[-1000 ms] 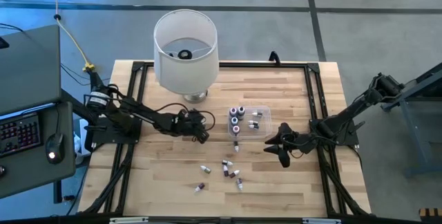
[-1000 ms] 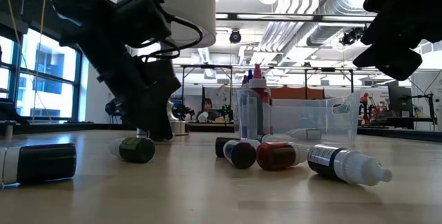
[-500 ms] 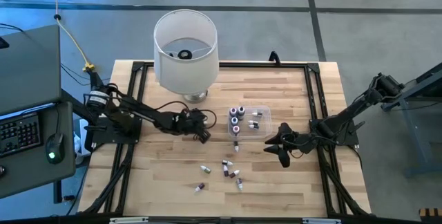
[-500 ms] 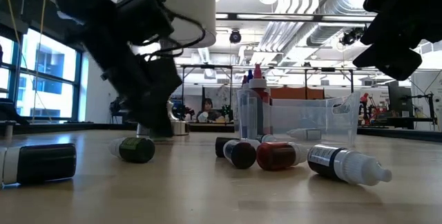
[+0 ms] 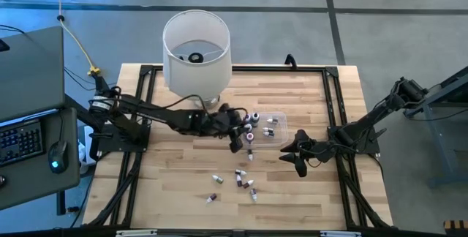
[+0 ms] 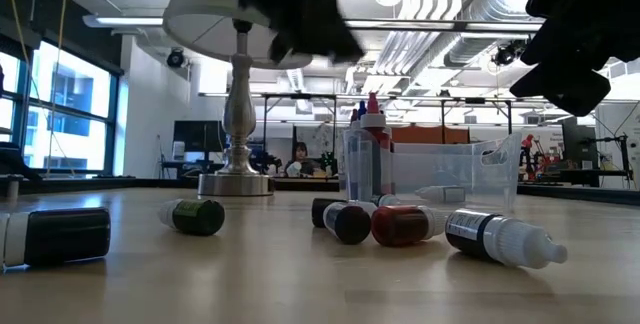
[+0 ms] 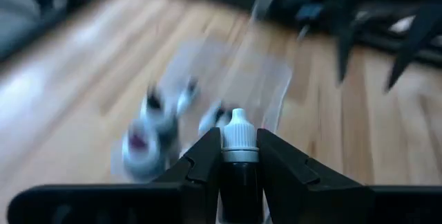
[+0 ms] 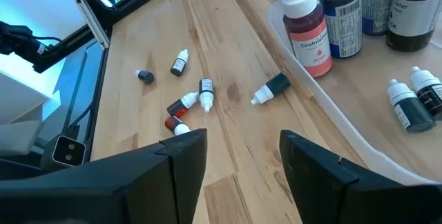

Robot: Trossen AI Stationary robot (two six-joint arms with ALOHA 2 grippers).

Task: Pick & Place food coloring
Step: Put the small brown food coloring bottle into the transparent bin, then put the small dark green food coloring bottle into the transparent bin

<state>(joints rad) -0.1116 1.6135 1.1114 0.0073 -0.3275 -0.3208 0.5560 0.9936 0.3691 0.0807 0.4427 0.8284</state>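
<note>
Bottles of food coloring lie scattered on the wooden table in a loose cluster near its front edge: small bodies, dark, red or white, with white or dark caps, most of them on their sides. More stand or lie inside the clear tub near the table's middle, including a red one with a pink tip and several dark ones. One dark bottle with a white cap is clamped upright between the closed fingers of the left gripper, raised above the table just beside the tub. Half a second ago this gripper was low over the table, well to the left of the tub and nearer the lampshade; it has since swung toward the tub. The right gripper, fingers spread and holding nothing, has not moved from its place just right of the tub.
</note>
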